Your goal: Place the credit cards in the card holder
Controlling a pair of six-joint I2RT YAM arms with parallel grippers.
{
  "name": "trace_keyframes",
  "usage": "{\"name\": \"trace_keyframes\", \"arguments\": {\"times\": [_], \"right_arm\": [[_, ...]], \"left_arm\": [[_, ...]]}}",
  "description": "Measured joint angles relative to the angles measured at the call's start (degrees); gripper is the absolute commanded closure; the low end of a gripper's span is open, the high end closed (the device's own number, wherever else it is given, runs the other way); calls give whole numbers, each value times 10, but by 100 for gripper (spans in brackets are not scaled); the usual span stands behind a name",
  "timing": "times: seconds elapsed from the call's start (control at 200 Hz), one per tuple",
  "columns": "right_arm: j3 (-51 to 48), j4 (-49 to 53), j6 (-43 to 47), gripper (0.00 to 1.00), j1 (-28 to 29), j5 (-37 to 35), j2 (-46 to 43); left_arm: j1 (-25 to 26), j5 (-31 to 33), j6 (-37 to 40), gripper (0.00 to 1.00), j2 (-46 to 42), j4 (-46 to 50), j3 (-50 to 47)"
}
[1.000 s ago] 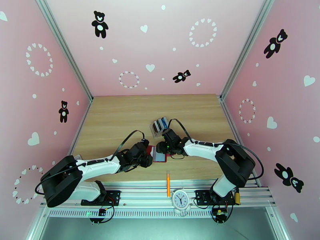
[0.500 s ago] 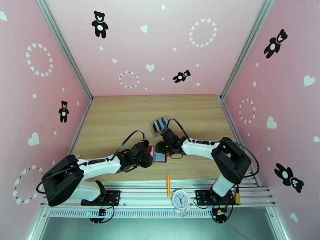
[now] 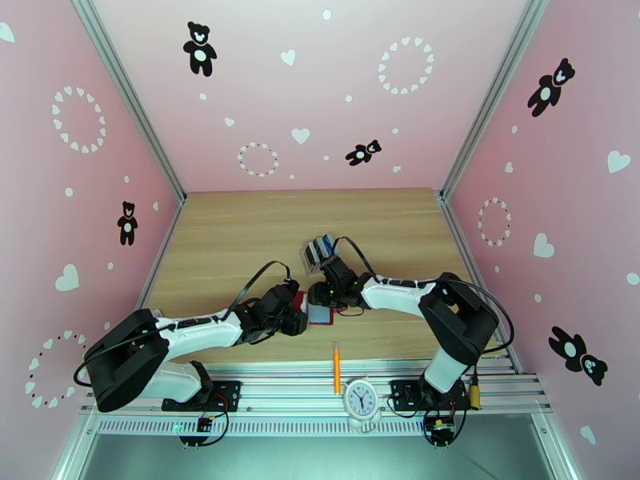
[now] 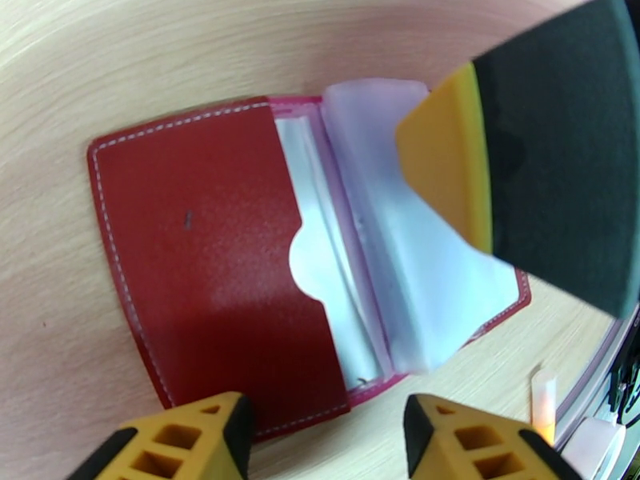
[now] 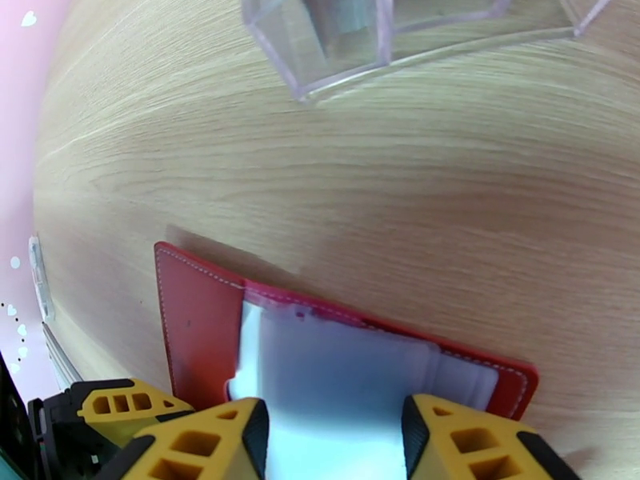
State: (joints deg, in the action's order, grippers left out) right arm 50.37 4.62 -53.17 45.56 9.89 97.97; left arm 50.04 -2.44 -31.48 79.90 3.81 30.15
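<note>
The red card holder (image 4: pixel 208 258) lies open on the table, its greyish clear pockets (image 4: pixel 416 258) fanned out. My left gripper (image 4: pixel 328 442) stands open at the holder's near edge, one fingertip over the red flap. My right gripper (image 5: pixel 336 442) is open too, low over the holder (image 5: pixel 196 314), with a pale bluish sheet (image 5: pixel 352 370) under and between its fingertips; I cannot tell whether that sheet is a card or a pocket leaf. From above, both grippers meet at the holder (image 3: pixel 302 302). Blue credit cards (image 3: pixel 322 248) stand in the clear rack behind it.
The clear plastic slotted rack (image 5: pixel 352 42) stands just beyond the holder. An orange pencil (image 3: pixel 337 366) lies near the table's front edge, with a small white clock (image 3: pixel 360 399) on the rail. Bare wood extends to the left and back.
The right arm has shifted slightly left, closer over the holder. The left arm and the holder have stayed where they were.
</note>
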Motion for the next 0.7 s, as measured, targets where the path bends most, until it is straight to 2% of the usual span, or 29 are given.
{"name": "trace_keyframes", "arguments": {"times": [0.36, 0.701], "right_arm": [[1, -9, -9, 50, 10, 16, 3], [1, -18, -22, 50, 15, 26, 3]], "left_arm": [[0, -2, 0, 41, 4, -2, 2], [0, -19, 0, 32, 2, -15, 2]]}}
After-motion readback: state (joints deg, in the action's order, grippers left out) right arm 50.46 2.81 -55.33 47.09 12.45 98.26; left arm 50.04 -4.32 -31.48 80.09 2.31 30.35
